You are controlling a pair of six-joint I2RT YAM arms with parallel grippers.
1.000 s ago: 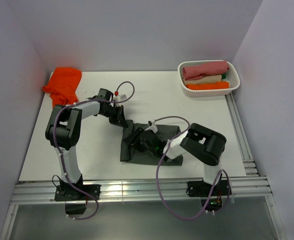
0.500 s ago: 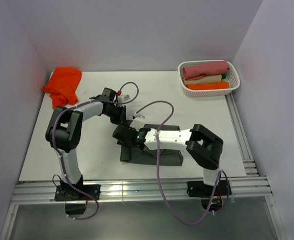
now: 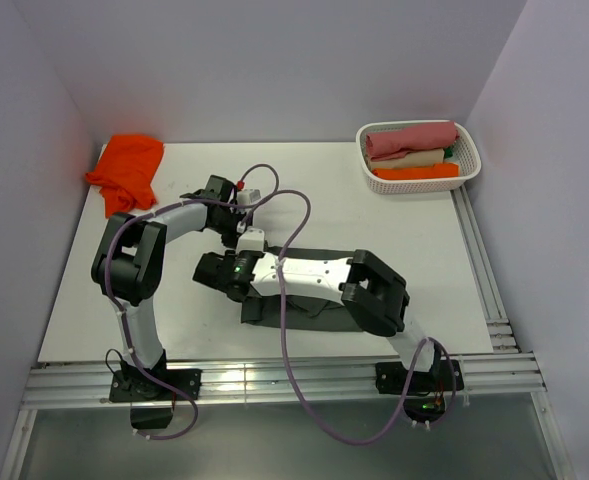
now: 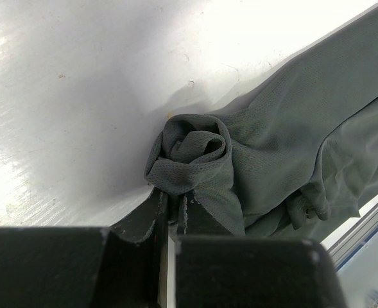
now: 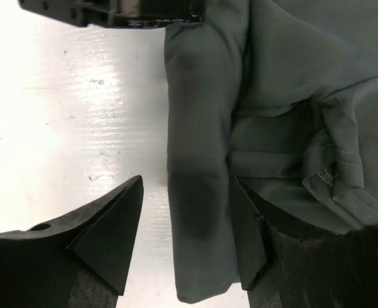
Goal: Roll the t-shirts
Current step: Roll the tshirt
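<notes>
Two t-shirts lie on the white table (image 3: pixel 324 200). A dark grey t-shirt (image 3: pixel 316 316) sits at the near middle, mostly under the right arm. An orange t-shirt (image 3: pixel 129 168) is crumpled at the far left corner, well apart from it.

Only the overhead view shows this layout, along with a white lattice basket (image 3: pixel 414 185) at the far right holding rolled textiles (image 3: pixel 411 138) in pink, cream and orange. Jaw detail comes from the wrist cameras alone.

Left wrist view: the left gripper (image 4: pixel 173 200) is clamped tight on the grey shirt's rolled end. The fine-mesh knit coils there into a loose spiral, and wrinkled folds trail off to the right.

Right wrist view: the right gripper (image 5: pixel 185 192) stands wide apart astride the same roll, a smooth rounded tube of fabric, and grips nothing. One finger (image 5: pixel 108 234) is over bare glossy table; the other lies over flatter cloth with a stitched hem. The left gripper's dark tip shows at the top edge of that view, at the roll's end.
</notes>
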